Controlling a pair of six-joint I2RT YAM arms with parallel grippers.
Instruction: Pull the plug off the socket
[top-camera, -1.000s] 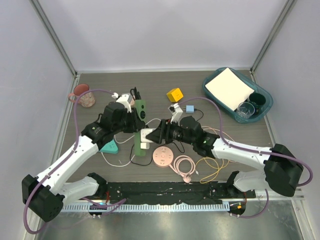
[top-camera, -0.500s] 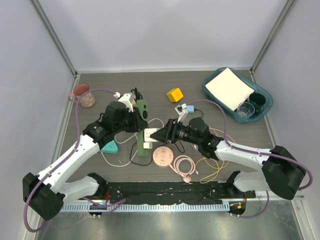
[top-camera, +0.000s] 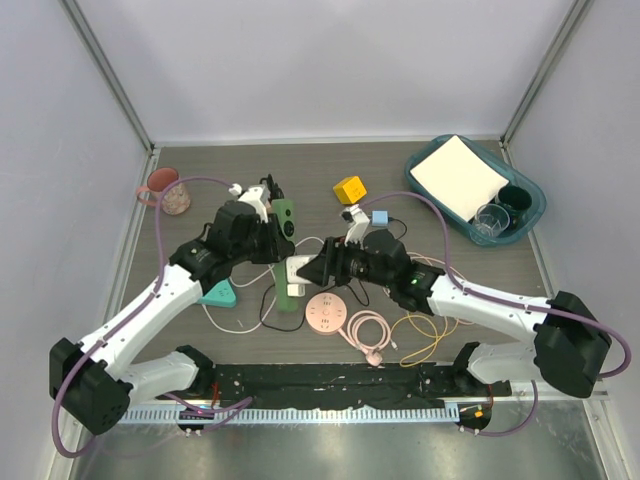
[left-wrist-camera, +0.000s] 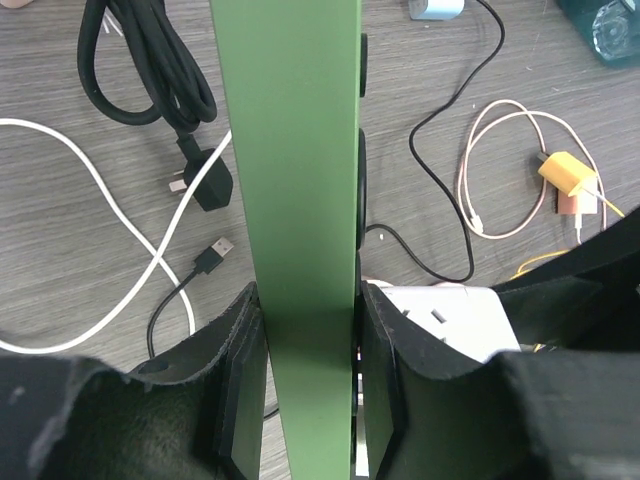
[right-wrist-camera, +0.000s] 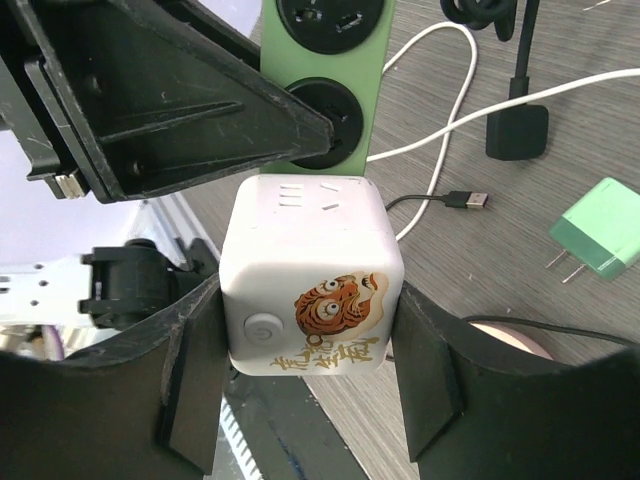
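A long green power strip (top-camera: 283, 218) is held up above the table. My left gripper (top-camera: 272, 250) is shut on its edges; in the left wrist view both pads clamp the strip (left-wrist-camera: 295, 150) at the gripper (left-wrist-camera: 308, 400). A white cube plug (top-camera: 296, 268) with a tiger picture sits against the strip's socket face. My right gripper (top-camera: 304, 270) is shut on it; in the right wrist view the cube (right-wrist-camera: 312, 280) fills the gripper (right-wrist-camera: 310, 340), its far end against the strip (right-wrist-camera: 325, 60). The prongs are hidden.
A pink round hub (top-camera: 325, 313), a pink cable coil (top-camera: 368, 330) and a yellow cable (top-camera: 425, 335) lie in front. A yellow cube (top-camera: 349, 188), a teal bin (top-camera: 475, 190) and a pink cup (top-camera: 168, 192) stand behind. A black cable (left-wrist-camera: 150, 60) and a green charger (right-wrist-camera: 600, 230) lie nearby.
My right gripper backed off a little to the right, then moved left again against the strip with the cube. The left arm barely moved.
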